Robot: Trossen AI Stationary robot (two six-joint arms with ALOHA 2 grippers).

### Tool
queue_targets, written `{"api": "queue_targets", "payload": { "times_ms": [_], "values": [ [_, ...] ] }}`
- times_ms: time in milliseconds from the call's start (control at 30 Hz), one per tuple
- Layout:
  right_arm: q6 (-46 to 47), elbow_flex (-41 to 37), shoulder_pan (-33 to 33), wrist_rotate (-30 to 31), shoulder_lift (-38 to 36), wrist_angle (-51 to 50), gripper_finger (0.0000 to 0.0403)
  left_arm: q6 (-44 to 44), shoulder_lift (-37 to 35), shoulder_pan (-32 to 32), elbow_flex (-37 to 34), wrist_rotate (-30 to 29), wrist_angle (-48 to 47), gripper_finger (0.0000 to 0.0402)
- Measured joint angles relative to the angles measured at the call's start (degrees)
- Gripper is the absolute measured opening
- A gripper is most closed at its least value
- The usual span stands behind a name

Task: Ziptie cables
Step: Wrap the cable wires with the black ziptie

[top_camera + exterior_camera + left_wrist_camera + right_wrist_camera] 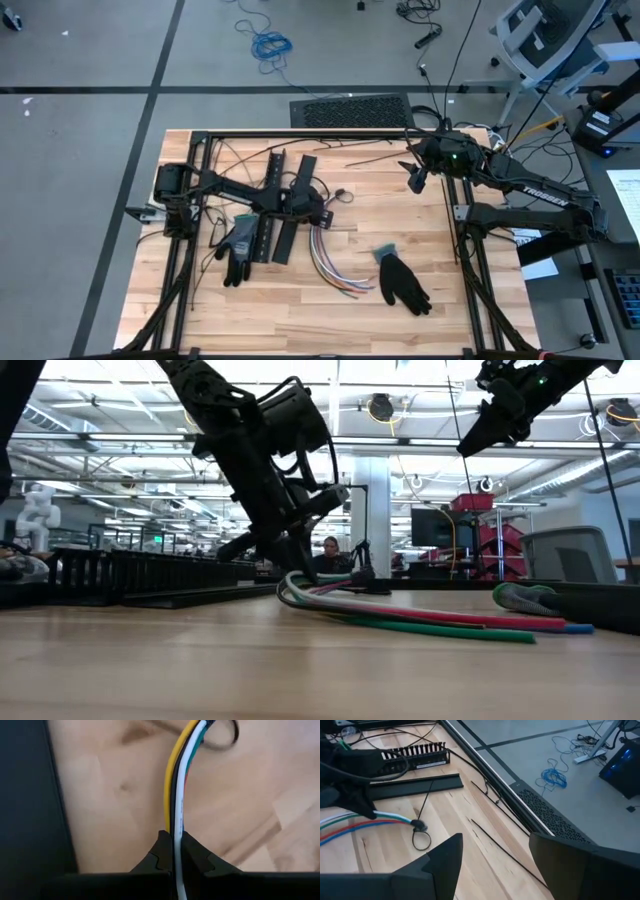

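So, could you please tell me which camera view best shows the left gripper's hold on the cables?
The left wrist view: the left gripper is shut on the cables, seen close up. The high view shows the whole bundle but only a small grip; the low view shows it side-on; the right wrist view shows only the gripped end.

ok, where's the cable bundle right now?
High view: cables lie mid-table, between the two black gloves, one end pinched in the left pincer beside the black slotted strip.
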Motion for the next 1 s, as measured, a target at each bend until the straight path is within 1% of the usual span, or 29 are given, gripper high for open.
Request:
{"api": "queue_targets", "payload": {
  "times_ms": [100,233,467,667,833,1000],
  "values": [
    [-0.24,0.00,0.00,-0.01,0.00,-0.02,0.0224,0.55,0.00,-1.00,0.00,1.82,-0.04,0.0014],
    [-0.26,-0.02,0.02,-0.01,0.00,0.74,0.0224,0.49,0.19,-1.69,0.00,1.91,-2.12,0.0014],
    [-0.14,-0.02,0.00,-0.03,0.00,1.20,0.0224,0.13,0.32,-0.72,0.11,1.18,-2.86,0.0014],
    [0.11,-0.02,0.00,-0.32,0.00,1.20,0.0224,1.86,0.42,-0.30,2.65,0.46,-3.06,0.0014],
    [0.11,-0.02,0.02,-0.32,0.00,1.18,0.0224,3.13,0.48,0.04,3.43,0.48,-3.32,0.0014],
    [0.03,-0.02,0.02,-0.32,0.00,1.19,0.0224,3.06,1.32,-0.60,3.43,2.04,-6.91,0.0014]
  ]
}}
